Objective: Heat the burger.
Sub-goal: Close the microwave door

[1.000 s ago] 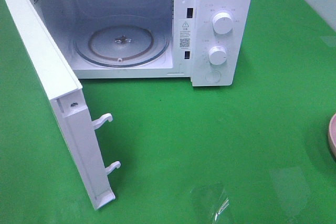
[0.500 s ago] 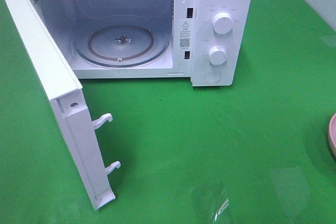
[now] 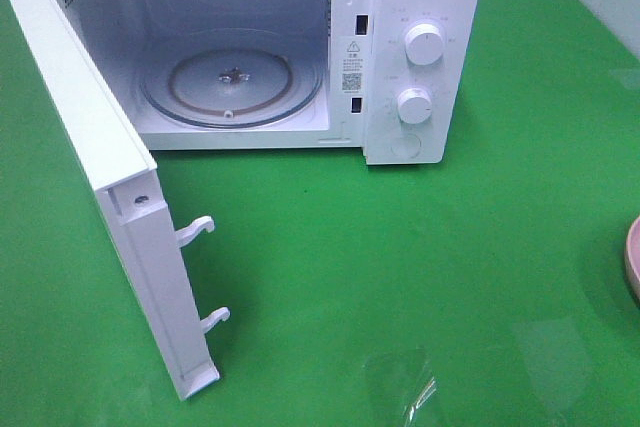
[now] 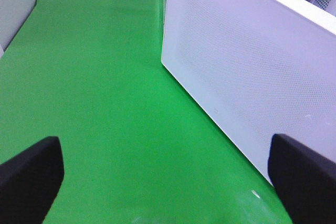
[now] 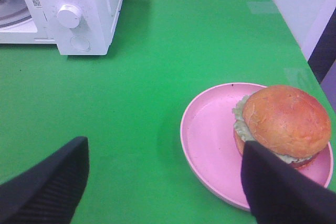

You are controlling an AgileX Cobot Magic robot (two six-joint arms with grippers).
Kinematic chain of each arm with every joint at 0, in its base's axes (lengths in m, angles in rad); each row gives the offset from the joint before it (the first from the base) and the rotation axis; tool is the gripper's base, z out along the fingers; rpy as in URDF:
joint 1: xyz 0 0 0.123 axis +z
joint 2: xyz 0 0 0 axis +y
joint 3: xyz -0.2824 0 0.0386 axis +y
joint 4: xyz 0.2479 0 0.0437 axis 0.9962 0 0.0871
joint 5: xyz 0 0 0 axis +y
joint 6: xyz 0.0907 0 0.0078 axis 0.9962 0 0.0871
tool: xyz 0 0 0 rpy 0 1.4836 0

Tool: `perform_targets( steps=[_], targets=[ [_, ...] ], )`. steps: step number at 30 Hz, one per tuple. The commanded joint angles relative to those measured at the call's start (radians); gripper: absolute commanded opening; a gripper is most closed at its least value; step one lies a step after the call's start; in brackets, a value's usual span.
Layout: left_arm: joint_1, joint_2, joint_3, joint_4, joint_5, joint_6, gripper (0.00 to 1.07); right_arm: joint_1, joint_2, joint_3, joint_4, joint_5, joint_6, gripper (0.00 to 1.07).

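Observation:
The burger [image 5: 283, 121] has a glossy brown bun and green lettuce. It sits off-centre on a round pink plate [image 5: 210, 129] in the right wrist view. My right gripper [image 5: 165, 182] is open above the green table, and one dark finger [image 5: 283, 192] overlaps the plate's near side beside the burger. Nothing is held between its fingers. In the exterior high view only a sliver of the plate [image 3: 633, 259] shows at the right edge, and the burger is out of that view. My left gripper [image 4: 168, 179] is wide open and empty beside the microwave door [image 4: 252, 72].
The white microwave [image 3: 420, 57] stands at the back with its door [image 3: 110, 197] swung out towards the front left. Its glass turntable [image 3: 232, 82] is bare. Two knobs [image 3: 424, 45] sit on the right panel. Green cloth covers the table [image 3: 400, 267].

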Motion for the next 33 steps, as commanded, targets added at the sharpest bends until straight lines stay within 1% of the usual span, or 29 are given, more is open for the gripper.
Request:
perform_targets(
  steps=[1, 18, 20, 21, 22, 24, 25, 26, 27, 28, 29, 30, 31, 33],
  targets=[
    [0.004, -0.015, 0.003, -0.01, -0.015, 0.003, 0.98, -0.005, -0.027, 0.0, 0.003, -0.007, 0.003, 0.75],
    [0.004, -0.015, 0.0, -0.022, -0.027, 0.001, 0.98, -0.005, -0.027, 0.0, 0.003, -0.007, 0.004, 0.75],
    [0.004, -0.011, -0.013, -0.016, -0.041, 0.001, 0.97, -0.005, -0.027, 0.0, 0.003, -0.007, 0.004, 0.75],
    [0.004, 0.007, -0.029, -0.015, -0.068, 0.001, 0.94, -0.005, -0.027, 0.0, 0.003, -0.007, 0.004, 0.75],
    [0.004, 0.007, -0.029, -0.015, -0.068, 0.001, 0.94, -0.005, -0.027, 0.0, 0.003, -0.007, 0.004, 0.75],
    [0.004, 0.058, -0.038, -0.011, -0.163, 0.002, 0.83, -0.005, -0.027, 0.0, 0.003, -0.007, 0.003, 0.75],
    [0.004, 0.058, -0.038, -0.011, -0.163, 0.002, 0.83, -0.005, -0.027, 0.0, 0.003, -0.007, 0.003, 0.75],
    [0.004, 0.076, -0.038, -0.009, -0.183, 0.002, 0.79, -0.005, -0.027, 0.0, 0.003, -0.007, 0.003, 0.75],
    [0.004, 0.076, -0.038, -0.009, -0.183, 0.002, 0.79, -0.005, -0.027, 0.0, 0.003, -0.007, 0.003, 0.75],
    [0.004, 0.117, -0.038, 0.003, -0.22, 0.003, 0.68, -0.005, -0.027, 0.0, 0.003, -0.007, 0.003, 0.75],
    [0.004, 0.117, -0.038, 0.003, -0.22, 0.003, 0.68, -0.005, -0.027, 0.0, 0.003, -0.007, 0.003, 0.75],
    [0.004, 0.158, -0.038, 0.025, -0.237, 0.003, 0.54, -0.005, -0.027, 0.0, 0.003, -0.007, 0.003, 0.75],
    [0.004, 0.158, -0.038, 0.025, -0.237, 0.003, 0.54, -0.005, -0.027, 0.0, 0.003, -0.007, 0.003, 0.75],
    [0.004, 0.243, -0.038, 0.052, -0.25, 0.003, 0.26, -0.005, -0.027, 0.0, 0.003, -0.007, 0.003, 0.75]
  ],
)
